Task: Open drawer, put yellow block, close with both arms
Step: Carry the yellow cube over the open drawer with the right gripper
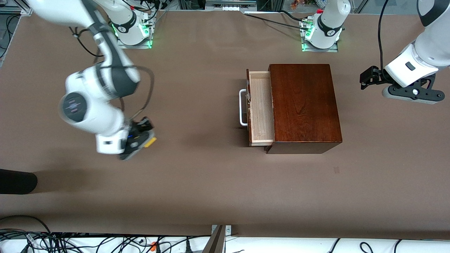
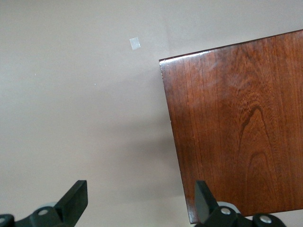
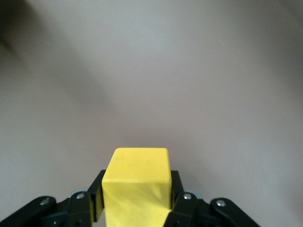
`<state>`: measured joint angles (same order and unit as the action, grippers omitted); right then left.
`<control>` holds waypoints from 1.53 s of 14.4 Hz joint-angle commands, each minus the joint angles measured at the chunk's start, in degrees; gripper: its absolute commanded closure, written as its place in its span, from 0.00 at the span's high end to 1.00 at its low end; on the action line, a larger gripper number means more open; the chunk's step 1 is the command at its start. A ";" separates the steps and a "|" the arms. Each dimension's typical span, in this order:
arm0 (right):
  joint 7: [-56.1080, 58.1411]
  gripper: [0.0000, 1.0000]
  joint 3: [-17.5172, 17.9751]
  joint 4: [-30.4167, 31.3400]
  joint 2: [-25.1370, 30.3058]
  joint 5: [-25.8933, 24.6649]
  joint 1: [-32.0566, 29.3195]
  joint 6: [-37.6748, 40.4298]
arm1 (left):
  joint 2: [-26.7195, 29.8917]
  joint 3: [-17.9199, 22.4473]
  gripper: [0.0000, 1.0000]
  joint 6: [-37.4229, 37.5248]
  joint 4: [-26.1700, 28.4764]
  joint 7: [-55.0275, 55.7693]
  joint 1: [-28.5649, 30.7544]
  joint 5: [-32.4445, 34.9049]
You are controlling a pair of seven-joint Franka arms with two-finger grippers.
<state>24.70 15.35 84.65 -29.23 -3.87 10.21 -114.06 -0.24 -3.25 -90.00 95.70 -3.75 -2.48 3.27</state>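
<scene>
Clamped by its side faces, yellow block (image 3: 137, 182) is riding light and rigid in right gripper (image 3: 137, 203), well apart from drawer (image 1: 261, 107), while left gripper (image 2: 137, 203) is waiting open.

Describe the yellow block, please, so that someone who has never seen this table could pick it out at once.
Start at the dark wooden box with its drawer pulled open, then look toward the right arm's end of the table. There the right gripper is shut on the yellow block, a small plain cube above the bare brown table. It is the only bright yellow thing in the scene.
</scene>
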 commanded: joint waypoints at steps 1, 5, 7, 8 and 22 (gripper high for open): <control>0.53 0.06 -0.59 -7.90 -4.33 -3.33 9.01 1.91 | 1.56 0.08 1.00 0.18 1.33 -1.52 0.55 -1.60; 0.53 0.06 -0.68 -16.78 -8.03 -5.61 19.12 3.15 | 1.56 -0.01 1.00 0.79 1.42 -1.52 0.90 -1.60; 0.62 0.06 -0.68 -18.37 -8.65 -6.41 22.46 3.15 | 1.56 -0.01 1.00 0.79 1.42 -1.52 0.81 -1.60; 0.70 0.06 -0.68 -18.82 -8.83 -6.50 23.87 3.15 | 1.56 -0.01 1.00 0.79 1.42 -1.52 0.81 -1.60; 0.62 0.06 -0.94 -28.75 -17.44 -8.26 38.30 3.59 | 1.56 -0.09 1.00 1.32 1.51 -1.52 0.81 -1.60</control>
<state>24.76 14.82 59.39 -44.81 -11.23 47.45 -111.07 -0.23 -3.22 -88.87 95.86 -3.79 -2.12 3.27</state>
